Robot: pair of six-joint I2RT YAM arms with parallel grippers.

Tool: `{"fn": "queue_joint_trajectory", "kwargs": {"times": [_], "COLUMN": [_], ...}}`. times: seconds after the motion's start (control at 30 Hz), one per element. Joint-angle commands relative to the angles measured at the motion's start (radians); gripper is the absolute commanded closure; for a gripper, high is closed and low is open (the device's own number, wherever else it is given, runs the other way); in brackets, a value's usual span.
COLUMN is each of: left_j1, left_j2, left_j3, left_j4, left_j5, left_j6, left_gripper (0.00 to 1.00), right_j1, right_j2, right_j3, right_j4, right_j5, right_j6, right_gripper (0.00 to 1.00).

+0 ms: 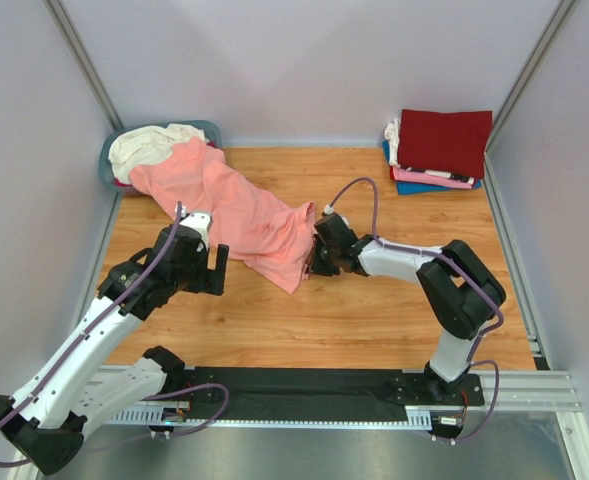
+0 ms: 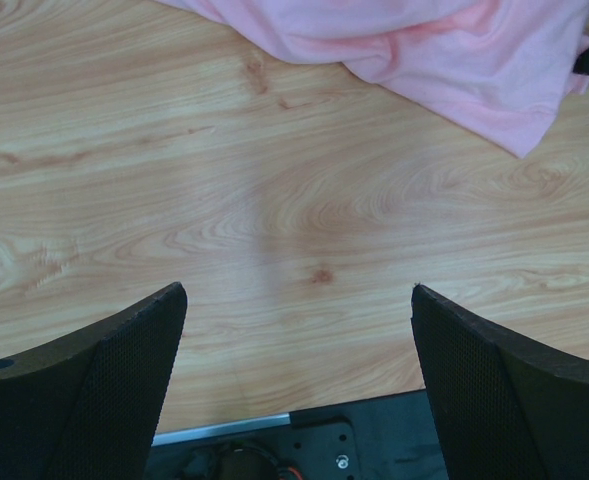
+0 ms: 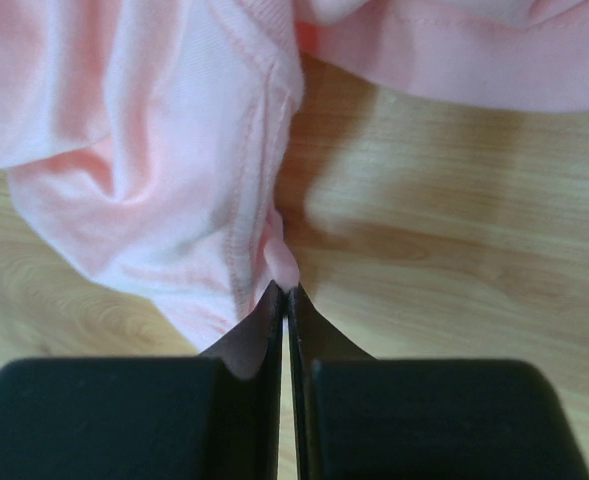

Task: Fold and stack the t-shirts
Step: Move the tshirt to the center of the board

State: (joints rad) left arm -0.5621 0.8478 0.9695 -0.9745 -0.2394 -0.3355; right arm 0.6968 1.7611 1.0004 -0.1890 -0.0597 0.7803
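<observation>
Salmon-pink t-shirt: being draped from basket across table centre.
Right gripper: fingers being pinched shut on a fold of its hem.
Left gripper: fingers being held spread over bare table, beside the cloth.

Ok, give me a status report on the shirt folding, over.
Right gripper shut on edge of salmon-pink t-shirt. Left gripper open, empty, above table. T-shirt unfolded, draped from basket onto table. Nothing in the way; folded stack far right corner.
</observation>
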Motion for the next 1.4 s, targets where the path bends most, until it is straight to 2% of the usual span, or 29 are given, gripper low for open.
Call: {"fn": "queue_joint_trajectory", "kwargs": {"times": [0.0, 0.13, 0.17, 0.2, 0.3, 0.37, 0.43, 0.47, 0.53, 0.57, 0.67, 0.73, 0.83, 0.97, 1.0, 1.1, 1.37], "left_j1": [0.002, 0.002, 0.004, 0.004, 0.002, 0.002, 0.002, 0.004, 0.002, 0.002, 0.002, 0.004, -0.001, -0.016, -0.022, -0.028, -0.027], "left_j2": [-0.015, -0.039, -0.045, -0.052, -0.061, -0.061, -0.059, -0.061, -0.053, -0.050, 0.008, 0.052, 0.098, 0.238, 0.270, 0.400, 0.787], "left_j3": [0.000, -0.002, -0.003, -0.003, -0.005, -0.005, -0.003, -0.003, -0.005, -0.003, 0.021, 0.000, -0.077, -0.072, -0.045, 0.030, 0.259], "left_j4": [0.020, 0.019, 0.019, 0.017, 0.019, 0.016, 0.016, 0.016, 0.017, 0.017, -0.015, 0.026, 0.154, 0.221, 0.238, 0.270, 0.396], "left_j5": [-0.035, -0.051, -0.057, -0.061, -0.067, -0.069, -0.067, -0.064, -0.045, -0.035, 0.003, 0.110, 0.201, 0.209, 0.207, 0.206, 0.276], "left_j6": [-0.011, -0.017, -0.019, -0.022, -0.023, -0.025, -0.025, -0.025, -0.026, -0.030, -0.094, -0.122, -0.157, -0.160, -0.155, -0.140, -0.184], "left_gripper": [0.00, 0.00, 0.00, 0.00, 0.00, 0.00, 0.00, 0.00, 0.00, 0.00, 0.00, 0.03, 0.10, 0.14, 0.15, 0.16, 0.09], "right_j1": [-0.002, -0.003, -0.003, -0.008, -0.075, -0.172, -0.285, -0.318, -0.371, -0.379, -0.391, -0.398, -0.424, -0.471, -0.477, -0.479, -0.480], "right_j2": [-0.144, -0.288, -0.304, -0.316, -0.371, -0.434, -0.497, -0.593, -0.696, -0.782, -0.889, -0.963, -1.019, -1.054, -1.060, -1.085, -1.078], "right_j3": [0.107, 0.332, 0.392, 0.534, 0.744, 0.796, 0.747, 0.695, 0.489, 0.413, 0.184, 0.077, 0.021, 0.017, 0.021, 0.018, -0.031], "right_j4": [0.017, -0.079, -0.107, -0.159, -0.219, -0.272, -0.314, -0.305, -0.299, -0.315, -0.336, -0.358, -0.423, -0.533, -0.544, -0.560, -0.518], "right_j5": [-0.106, -0.201, -0.193, -0.181, -0.123, -0.054, -0.003, 0.000, 0.015, 0.024, 0.015, 0.024, 0.029, 0.058, 0.127, 0.208, 0.205], "right_j6": [0.083, 0.140, 0.143, 0.149, 0.221, 0.296, 0.364, 0.428, 0.467, 0.494, 0.514, 0.499, 0.449, 0.372, 0.353, 0.292, 0.228], "right_gripper": [1.00, 1.00, 1.00, 1.00, 1.00, 1.00, 1.00, 1.00, 1.00, 1.00, 0.99, 1.00, 0.99, 1.00, 1.00, 1.00, 1.00]}}
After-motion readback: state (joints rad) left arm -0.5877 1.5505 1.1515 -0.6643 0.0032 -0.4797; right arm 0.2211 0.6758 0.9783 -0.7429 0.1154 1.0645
